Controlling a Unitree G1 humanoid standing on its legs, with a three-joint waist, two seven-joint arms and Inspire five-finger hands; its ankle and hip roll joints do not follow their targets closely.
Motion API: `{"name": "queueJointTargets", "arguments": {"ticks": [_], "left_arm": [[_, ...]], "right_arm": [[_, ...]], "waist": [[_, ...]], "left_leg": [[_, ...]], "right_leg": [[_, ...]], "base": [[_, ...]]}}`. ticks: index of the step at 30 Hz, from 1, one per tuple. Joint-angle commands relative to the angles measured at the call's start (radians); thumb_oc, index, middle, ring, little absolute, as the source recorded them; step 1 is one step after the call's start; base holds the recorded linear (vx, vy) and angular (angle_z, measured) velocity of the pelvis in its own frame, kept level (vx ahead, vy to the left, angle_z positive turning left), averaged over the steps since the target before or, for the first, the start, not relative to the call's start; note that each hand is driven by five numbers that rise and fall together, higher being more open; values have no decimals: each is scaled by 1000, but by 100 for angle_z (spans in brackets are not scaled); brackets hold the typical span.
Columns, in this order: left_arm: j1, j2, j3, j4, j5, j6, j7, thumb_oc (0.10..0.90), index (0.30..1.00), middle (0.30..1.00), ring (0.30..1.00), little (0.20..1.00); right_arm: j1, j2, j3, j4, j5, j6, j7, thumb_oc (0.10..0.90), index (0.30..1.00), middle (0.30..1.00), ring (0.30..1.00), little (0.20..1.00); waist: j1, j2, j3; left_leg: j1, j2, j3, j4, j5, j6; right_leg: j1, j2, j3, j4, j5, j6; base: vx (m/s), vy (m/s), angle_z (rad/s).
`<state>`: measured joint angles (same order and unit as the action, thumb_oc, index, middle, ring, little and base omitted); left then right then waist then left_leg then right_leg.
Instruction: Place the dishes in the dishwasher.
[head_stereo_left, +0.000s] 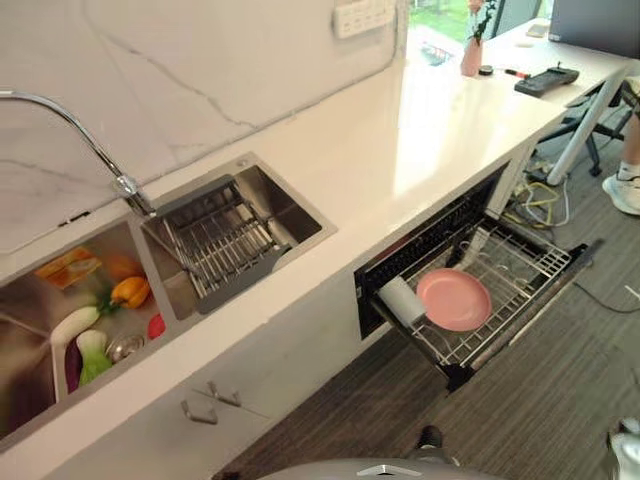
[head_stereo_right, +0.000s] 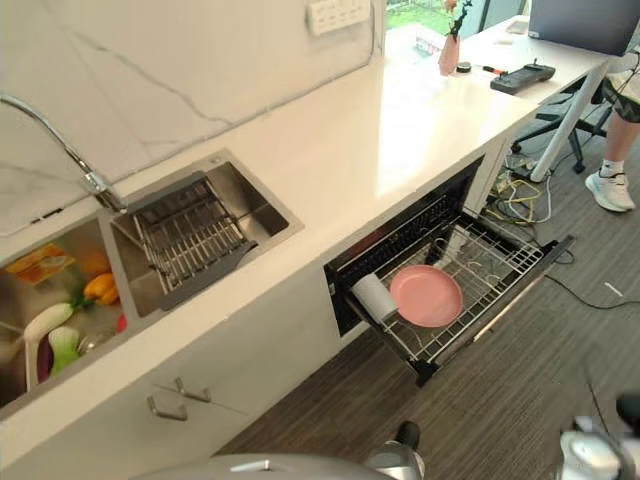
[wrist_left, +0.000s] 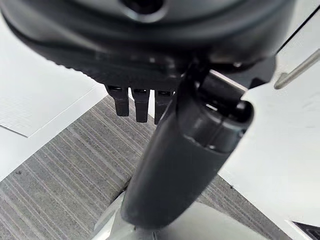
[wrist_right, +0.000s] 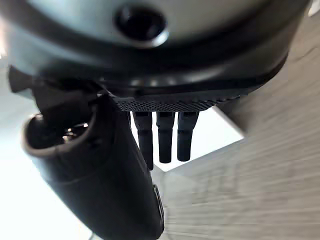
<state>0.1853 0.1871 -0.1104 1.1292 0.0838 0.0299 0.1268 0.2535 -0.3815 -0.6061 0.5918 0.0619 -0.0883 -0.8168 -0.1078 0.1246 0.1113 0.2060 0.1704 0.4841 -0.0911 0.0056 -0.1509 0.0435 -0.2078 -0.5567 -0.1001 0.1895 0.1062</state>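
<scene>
Two dishes, a pink plate (head_stereo_left: 454, 299) and a white cup (head_stereo_left: 402, 300), already lie in your pulled-out dishwasher rack (head_stereo_left: 535, 266); left hand (wrist_left: 150, 105) hangs down and right hand (wrist_right: 165, 132) is moving, both holding nothing.

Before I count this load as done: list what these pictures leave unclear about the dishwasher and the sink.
- Dishwasher interior: dark under the countertop in both eye views; anything loaded further in is hidden.
- White cylinder beside the pink plate on the rack: too small to tell what kind of dish it is.
- Left sink basin: cut off by the picture's edge.
- Drain rack in the right basin: what lies beneath it is hidden.
</scene>
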Motion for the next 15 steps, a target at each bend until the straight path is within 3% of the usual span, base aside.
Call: {"name": "queueJointTargets", "arguments": {"ticks": [1, 5, 9, 10, 15], "left_arm": [[-43, -27, -32, -20, -20, -41, 14, 800, 900, 900, 900, 900], [-51, -25, -42, -25, -35, -47, 1, 800, 900, 900, 900, 900], [-35, -2, -52, -55, -48, -51, -12, 800, 900, 900, 900, 900], [-35, -3, -49, -56, -48, -51, -13, 800, 900, 900, 900, 900], [-36, 12, -62, -46, -48, -51, -15, 800, 900, 900, 900, 900]], "right_arm": [[-109, -77, 66, -52, -24, -42, 5, 400, 300, 300, 300, 300], [-162, -93, 185, 56, -41, -13, 82, 400, 300, 300, 300, 300], [-251, -137, 359, 150, -101, 15, 199, 400, 300, 300, 300, 300], [-259, -141, 364, 158, -99, 12, 199, 400, 300, 300, 300, 300], [-370, -178, 485, 174, -142, 11, 259, 400, 300, 300, 300, 300]], "waist": [[13, -8, 6], [22, 10, 26], [71, 18, 34], [66, 19, 35], [115, 29, 59]], "left_leg": [[-131, -33, 16, 7, 42, 56], [-146, -42, 9, 7, 45, 54], [-177, -40, -16, 7, 68, 48], [-179, -40, -18, 7, 68, 48], [-242, -33, -56, 8, 99, 38]], "right_leg": [[76, -28, 25, 18, -190, 56], [65, -37, 13, 20, -184, 62], [65, -35, -20, 20, -184, 54], [65, -35, -22, 20, -184, 54], [56, -35, -87, 21, -185, 50]], "base": [[-11, 40, -6], [-28, 48, -6], [-31, 3, 16], [-9, -3, 32], [-58, -14, 47]]}}
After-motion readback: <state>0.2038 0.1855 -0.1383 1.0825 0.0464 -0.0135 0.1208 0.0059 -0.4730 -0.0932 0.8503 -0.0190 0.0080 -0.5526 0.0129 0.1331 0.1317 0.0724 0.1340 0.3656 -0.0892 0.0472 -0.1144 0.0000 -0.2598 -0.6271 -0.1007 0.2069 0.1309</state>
